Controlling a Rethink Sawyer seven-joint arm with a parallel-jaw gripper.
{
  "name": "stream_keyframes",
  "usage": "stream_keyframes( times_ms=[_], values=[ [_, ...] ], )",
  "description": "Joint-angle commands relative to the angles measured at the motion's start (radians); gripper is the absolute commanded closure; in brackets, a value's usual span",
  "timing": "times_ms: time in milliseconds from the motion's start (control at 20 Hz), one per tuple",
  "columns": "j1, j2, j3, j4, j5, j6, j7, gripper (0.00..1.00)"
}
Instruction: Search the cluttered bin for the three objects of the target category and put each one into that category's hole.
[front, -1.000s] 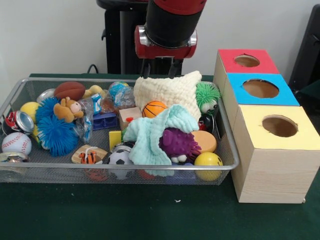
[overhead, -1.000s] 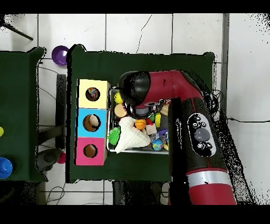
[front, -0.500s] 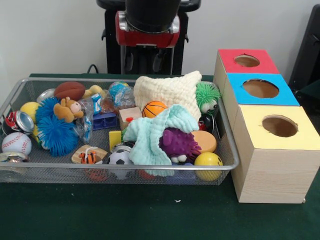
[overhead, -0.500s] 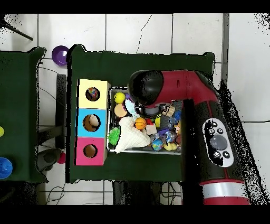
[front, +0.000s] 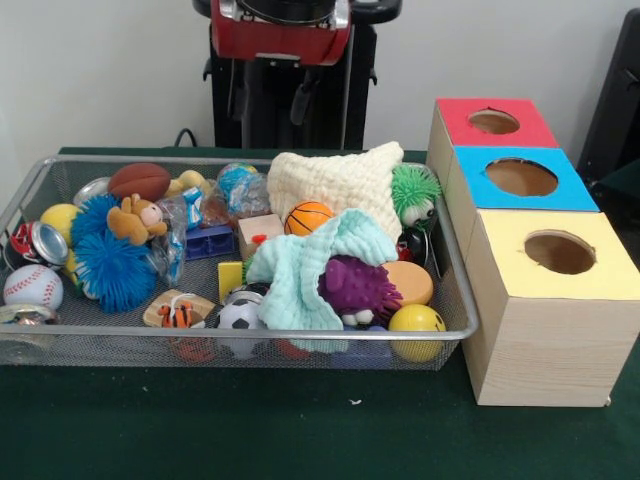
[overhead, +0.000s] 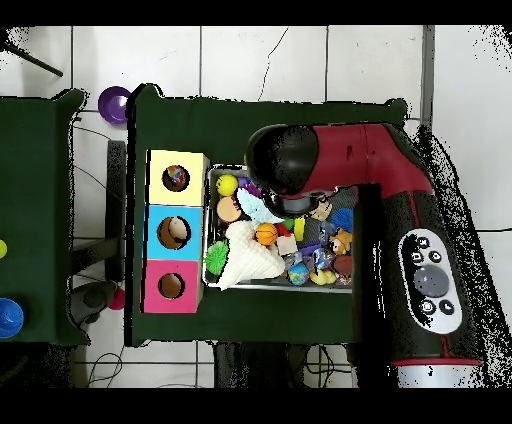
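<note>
Wire-mesh bin (front: 40, 345) packed with toys on green cloth, gripper (front: 270, 100) raised above its far rim.

Silver mesh, rounded metal rim, wide and shallow, set just beside three wood-grain boxes with round holes: red top (front: 495, 121), blue top (front: 520, 178), yellow top (front: 558, 253). Inside: cream knitted cloth (front: 335, 185) heaped at the back, soft mint cloth (front: 305, 270) draped beside a knobbly purple ball (front: 358, 287), spiky blue ball (front: 112, 262), smooth yellow ball (front: 416, 322), stitched baseball (front: 32, 286), small orange basketball (front: 308, 216), fuzzy green ball (front: 415, 190). Red and black arm (overhead: 400, 200) bent over the bin in the overhead view, wrist at the front view's top edge. Dark fingers hanging apart, clasping nothing.
</note>
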Motion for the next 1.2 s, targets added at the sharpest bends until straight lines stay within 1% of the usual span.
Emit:
stream_keyframes(
  times_ms=[50,150,200,350,550,650,750,850,1200],
  values=[
    [-0.012,0.037,0.067,-0.001,-0.214,-0.117,-0.408,0.0],
    [-0.012,0.051,0.054,0.01,-0.244,-0.184,-0.342,0.0],
    [-0.011,0.058,0.051,0.012,-0.262,-0.204,-0.33,0.0],
    [-0.012,0.068,0.048,0.024,-0.307,-0.245,-0.32,0.0],
    [-0.005,0.068,0.023,0.048,-0.363,-0.299,-0.283,0.0],
    [0.0,0.084,0.018,0.038,-0.383,-0.314,-0.274,0.0],
    [-0.001,0.095,0.016,0.034,-0.396,-0.323,-0.281,0.0],
    [0.0,0.113,0.021,0.018,-0.412,-0.309,-0.317,0.0],
    [-0.001,0.123,0.029,-0.013,-0.459,-0.284,-0.378,0.0]
  ],
)
